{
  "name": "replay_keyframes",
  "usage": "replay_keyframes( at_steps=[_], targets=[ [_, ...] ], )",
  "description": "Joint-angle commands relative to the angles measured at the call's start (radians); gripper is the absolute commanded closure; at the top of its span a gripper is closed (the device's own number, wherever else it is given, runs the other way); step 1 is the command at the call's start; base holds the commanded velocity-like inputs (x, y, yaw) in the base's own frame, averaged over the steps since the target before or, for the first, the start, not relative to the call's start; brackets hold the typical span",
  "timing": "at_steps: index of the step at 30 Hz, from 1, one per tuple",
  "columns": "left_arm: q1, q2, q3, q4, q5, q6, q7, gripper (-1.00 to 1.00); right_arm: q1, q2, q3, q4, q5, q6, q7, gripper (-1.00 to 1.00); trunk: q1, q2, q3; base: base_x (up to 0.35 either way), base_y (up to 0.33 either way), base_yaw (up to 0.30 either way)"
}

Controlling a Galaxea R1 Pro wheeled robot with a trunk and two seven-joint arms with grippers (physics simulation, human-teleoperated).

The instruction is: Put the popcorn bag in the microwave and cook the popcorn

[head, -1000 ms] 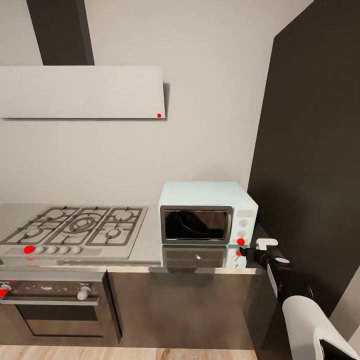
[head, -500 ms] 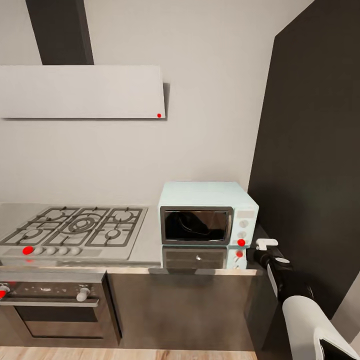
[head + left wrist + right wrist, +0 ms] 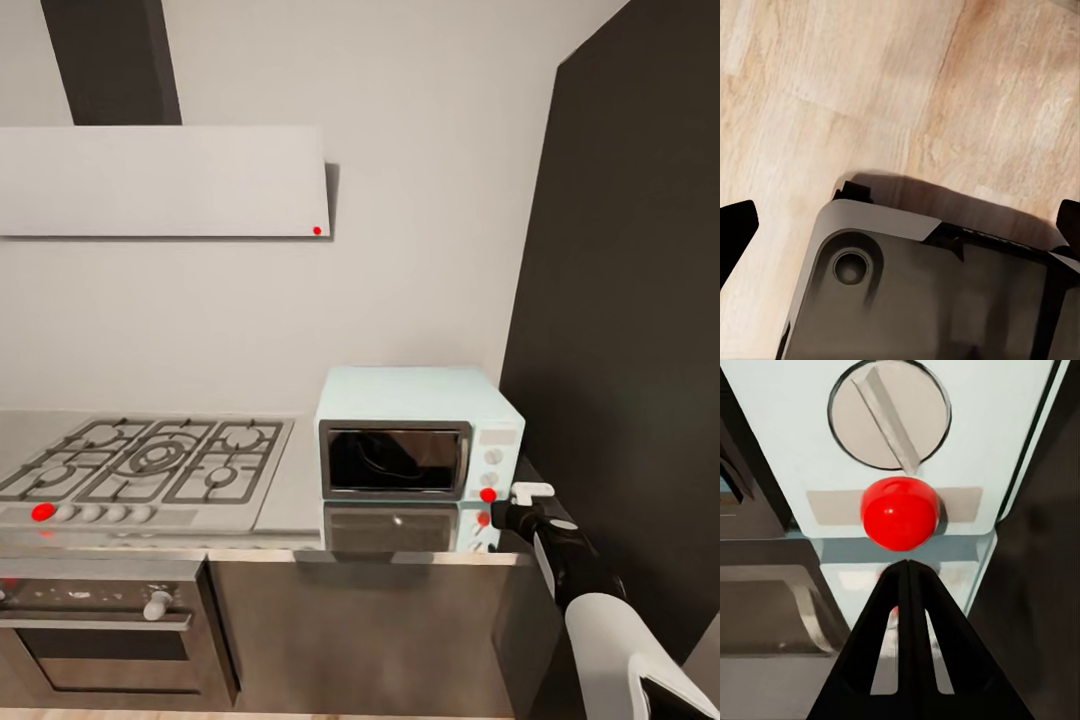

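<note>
Right pincer (image 3: 907, 577) nearer microwave (image 3: 415, 432) button.

Head view facing microwave (image 3: 418, 432), right wrist close at its button (image 3: 900, 512)

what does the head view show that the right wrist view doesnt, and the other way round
Head view: the whole microwave with its door shut, the gas hob, the oven below, the hood and the countertop. Right wrist view: a close look at a white slotted knob and the right gripper, fingers together, just short of the red button. Both: that red button at the microwave's lower corner and the right gripper before it.
</note>
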Motion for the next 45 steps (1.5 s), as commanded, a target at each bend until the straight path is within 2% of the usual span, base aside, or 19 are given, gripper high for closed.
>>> replay_keyframes(
  at_steps=[1, 17, 37, 45],
  targets=[
    [-0.001, 0.000, -0.008, 0.001, 0.010, -0.003, -0.004, -1.00, -0.001, -0.001, -0.007, -0.001, 0.009, 0.003, 0.009, 1.00, 0.000, -0.001, -0.002, 0.100, 0.000, 0.000],
    [-0.001, 0.002, -0.008, 0.001, 0.010, -0.003, -0.004, -1.00, -0.001, 0.000, -0.006, 0.006, 0.009, 0.001, 0.006, 1.00, 0.000, -0.001, -0.002, 0.099, 0.000, 0.000],
    [-0.001, 0.002, -0.008, 0.001, 0.010, -0.003, -0.004, -1.00, -0.001, -0.016, -0.009, 0.078, 0.010, -0.016, -0.010, 1.00, 0.000, -0.001, -0.002, 0.098, 0.000, 0.000],
    [-0.001, -0.008, -0.007, 0.001, 0.009, -0.004, -0.003, -1.00, -0.001, -0.016, -0.008, 0.079, 0.013, -0.015, -0.004, 1.00, 0.000, -0.001, -0.002, -0.143, 0.000, 0.000]
  ],
)
